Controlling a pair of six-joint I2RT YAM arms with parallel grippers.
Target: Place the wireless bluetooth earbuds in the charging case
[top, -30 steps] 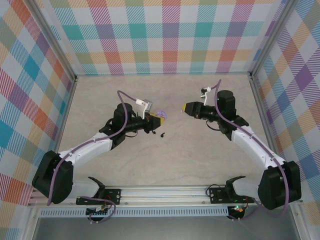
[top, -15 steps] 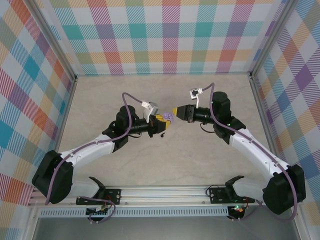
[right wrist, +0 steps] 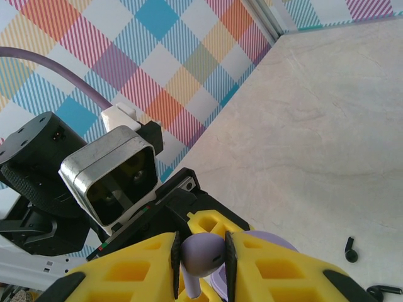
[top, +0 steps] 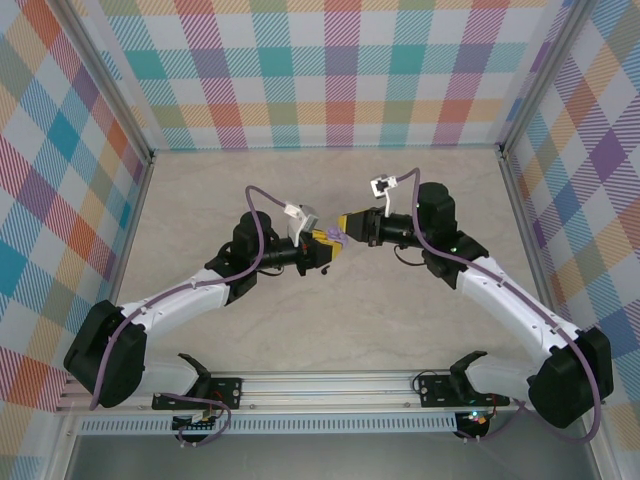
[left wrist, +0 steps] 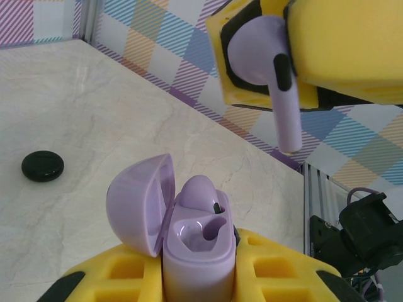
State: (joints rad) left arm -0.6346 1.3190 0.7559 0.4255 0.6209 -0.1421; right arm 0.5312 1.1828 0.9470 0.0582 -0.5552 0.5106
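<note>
1 lavender earbud (left wrist: 255,50) is sitting pinched between the yellow pads of the right gripper (right wrist: 200,253), its rounded head squeezed in the jaws and its stem hanging down past them. In the left wrist view, the stem tip is hanging above and to the right of the charging case (left wrist: 196,248), clearly apart from it, with open air between the 2.

The charging case is standing upright, clamped at its lower body between the yellow fingers (left wrist: 277,280) of the left gripper (top: 322,246). Its lid (left wrist: 135,204) is hinged open to the left. Inside, a 2nd lavender earbud (left wrist: 200,189) is sitting in the rear socket, while the front socket (left wrist: 196,234) is showing bare.

From above, the 2 grippers are meeting nearly tip to tip over the middle of the counter (top: 400,320), the left one pointing right and the right one pointing left, with the case between them.

On the counter itself, a round black case (left wrist: 42,167) is lying closed, well apart from the lavender one. In the right wrist view, 2 black earbuds are lying loose on the counter off to the right of the gripper.
</note>
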